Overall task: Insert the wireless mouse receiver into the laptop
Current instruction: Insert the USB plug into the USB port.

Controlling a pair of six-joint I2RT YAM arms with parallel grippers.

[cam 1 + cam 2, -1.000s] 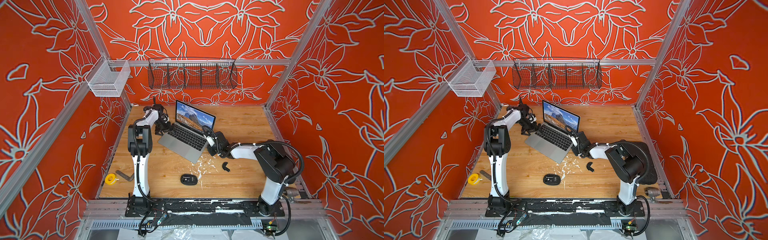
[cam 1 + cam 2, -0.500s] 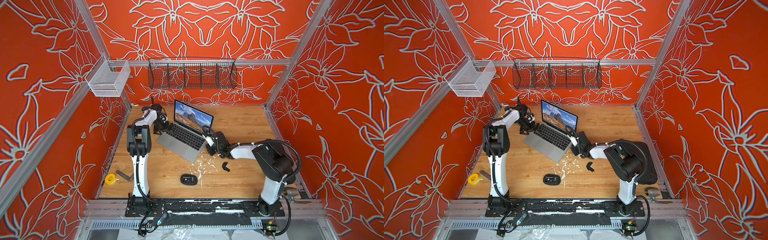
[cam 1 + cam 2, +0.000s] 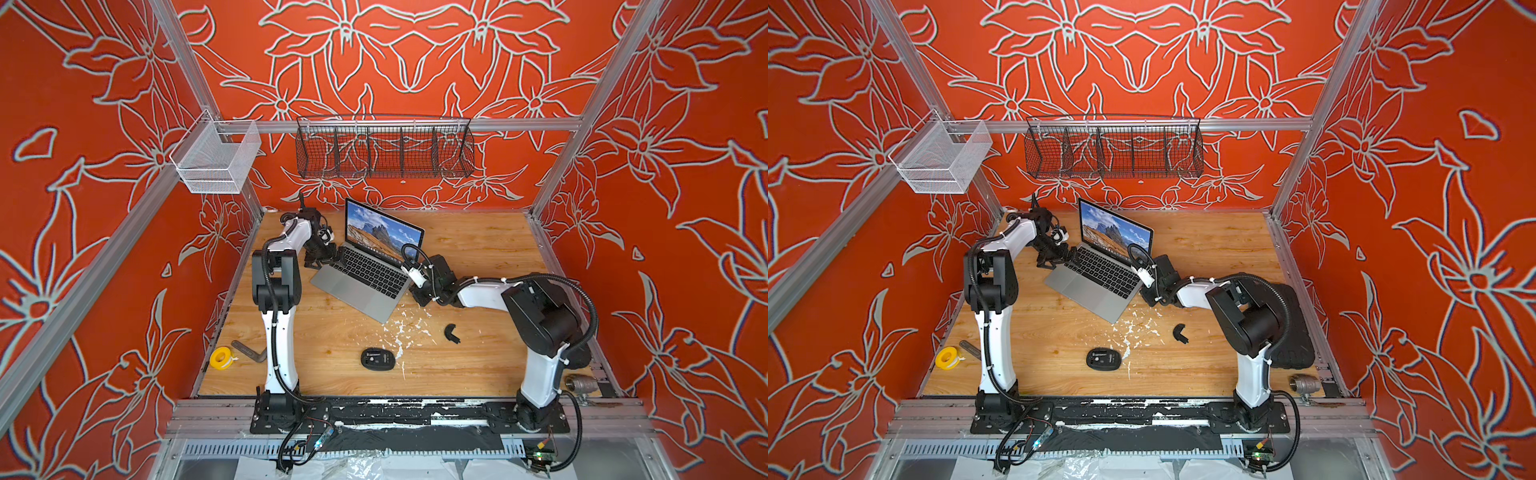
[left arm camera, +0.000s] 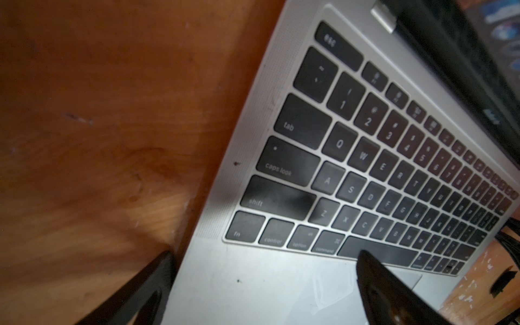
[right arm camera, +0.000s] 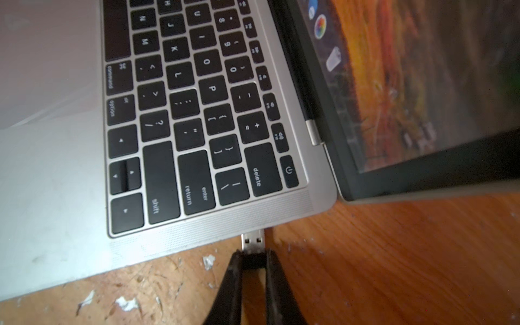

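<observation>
In a top view, the slim silver-grey laptop (image 3: 357, 286) had slid slightly toward the left gripper (image 3: 328, 259) since a second before. In the left wrist view, that gripper (image 4: 264, 284) gaped wide, straddling the laptop's edge. In the right wrist view, the right gripper (image 5: 252, 259) pinched the tiny dark wireless mouse receiver (image 5: 253, 243), its plug pointing straight ahead, tip meeting the laptop's side.

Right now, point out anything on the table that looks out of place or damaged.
White flakes lie scattered on the wooden table by the laptop's near corner, like chipped paint or debris. A curved black piece lies alone, apart from the mouse, like a loose part. The laptop sits at a slant to the table edges.
</observation>
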